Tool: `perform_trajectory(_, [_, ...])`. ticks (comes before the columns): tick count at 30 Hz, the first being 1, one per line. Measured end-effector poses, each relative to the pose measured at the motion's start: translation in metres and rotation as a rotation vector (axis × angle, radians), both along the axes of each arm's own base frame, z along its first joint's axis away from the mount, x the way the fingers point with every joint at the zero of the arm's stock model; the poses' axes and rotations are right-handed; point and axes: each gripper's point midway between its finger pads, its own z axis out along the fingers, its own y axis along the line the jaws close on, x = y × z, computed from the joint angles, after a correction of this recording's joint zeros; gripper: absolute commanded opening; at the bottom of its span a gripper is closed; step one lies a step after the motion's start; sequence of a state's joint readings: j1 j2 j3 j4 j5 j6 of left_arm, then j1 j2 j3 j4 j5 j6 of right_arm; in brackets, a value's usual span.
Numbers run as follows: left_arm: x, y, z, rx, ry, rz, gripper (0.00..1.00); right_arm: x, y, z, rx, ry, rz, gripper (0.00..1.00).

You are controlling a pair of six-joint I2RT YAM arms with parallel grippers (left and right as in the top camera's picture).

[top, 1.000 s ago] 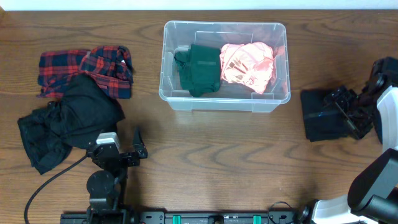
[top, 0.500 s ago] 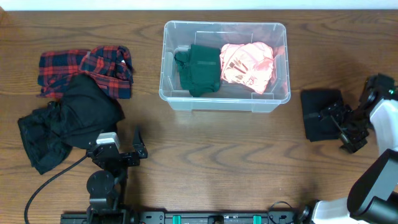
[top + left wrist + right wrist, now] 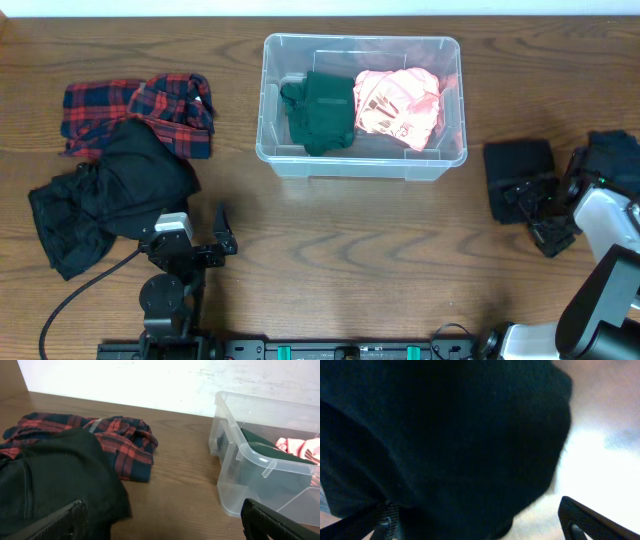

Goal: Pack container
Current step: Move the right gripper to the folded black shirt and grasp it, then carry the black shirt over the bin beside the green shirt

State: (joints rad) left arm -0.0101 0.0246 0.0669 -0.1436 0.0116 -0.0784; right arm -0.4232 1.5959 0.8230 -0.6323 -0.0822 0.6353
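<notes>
Status: the container (image 3: 272,100) stands at the far middle of the table (image 3: 330,260). It holds two items side by side, a dark green garment (image 3: 322,110) on its left and a pink garment (image 3: 398,105) on its right. I judge the packing as partly done.

Outstanding: four items lie outside the container.
- A folded black garment (image 3: 515,170), just right of the container.
- Another dark garment, at the right edge of the table.
- A red plaid garment (image 3: 135,108), well to the left.
- A crumpled black garment (image 3: 105,195), overlapping the plaid one's near edge.

My right gripper (image 3: 540,207) sits at the near right corner of the folded black garment. The right wrist view shows its fingers spread wide, with black cloth filling the frame between them. Nothing is clamped that I can confirm.

My left gripper (image 3: 165,522) is parked above the table near the crumpled black garment, its fingers spread wide and empty.

Change over the last second: my right gripper has shifted from the folded garment's right edge toward its near corner. The garment itself, the container, its contents and my left arm have not moved.
</notes>
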Motion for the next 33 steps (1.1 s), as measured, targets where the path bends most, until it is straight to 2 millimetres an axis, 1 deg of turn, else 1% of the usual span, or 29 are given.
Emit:
perform_trajectory(2, [0.000,0.000,0.000,0.000,0.000,0.000,0.98,0.010,-0.003,-0.002,-0.023,-0.054,0.023,0.93])
perform_trajectory(4, [0.000,0.000,0.000,0.000,0.000,0.000,0.98,0.016,-0.005,-0.003,-0.041,-0.094,0.044,0.87])
perform_trajectory(5, [0.000,0.000,0.000,0.000,0.000,0.000,0.98,0.019,-0.006,-0.003,-0.048,-0.113,0.057,0.82])
perform_trajectory(7, [0.000,0.000,0.000,0.000,0.000,0.000,0.98,0.025,-0.006,-0.003,-0.059,-0.149,0.090,0.64])
perform_trajectory(8, [0.000,0.000,0.000,0.000,0.000,0.000,0.98,0.029,-0.006,-0.002,-0.065,-0.170,0.110,0.48])
perform_trajectory(9, [0.000,0.000,0.000,0.000,0.000,0.000,0.98,0.034,-0.006,-0.001,-0.071,-0.192,0.133,0.36])
perform_trajectory(13, [0.000,0.000,0.000,0.000,0.000,0.000,0.98,0.052,-0.007,0.006,-0.099,-0.278,0.212,0.11])
perform_trajectory(15, [0.000,0.000,0.000,0.000,0.000,0.000,0.98,0.058,-0.009,0.009,-0.114,-0.308,0.234,0.03])
perform_trajectory(16, [0.000,0.000,0.000,0.000,0.000,0.000,0.98,0.060,-0.009,0.009,-0.118,-0.318,0.243,0.01])
perform_trajectory(24, [0.000,0.000,0.000,0.000,0.000,0.000,0.98,0.065,-0.005,0.012,-0.103,-0.352,0.280,0.01])
perform_trajectory(27, [0.000,0.000,0.000,0.000,0.000,0.000,0.98,0.065,0.001,0.019,-0.078,-0.374,0.294,0.01])
perform_trajectory(28, [0.000,0.000,0.000,0.000,0.000,0.000,0.98,0.065,0.004,0.025,-0.072,-0.387,0.299,0.01])
perform_trajectory(30, [0.000,0.000,0.000,0.000,0.000,0.000,0.98,0.067,0.009,0.043,-0.064,-0.430,0.315,0.01])
perform_trajectory(33, [0.000,0.000,0.000,0.000,0.000,0.000,0.98,0.079,0.015,0.085,-0.070,-0.539,0.352,0.01])
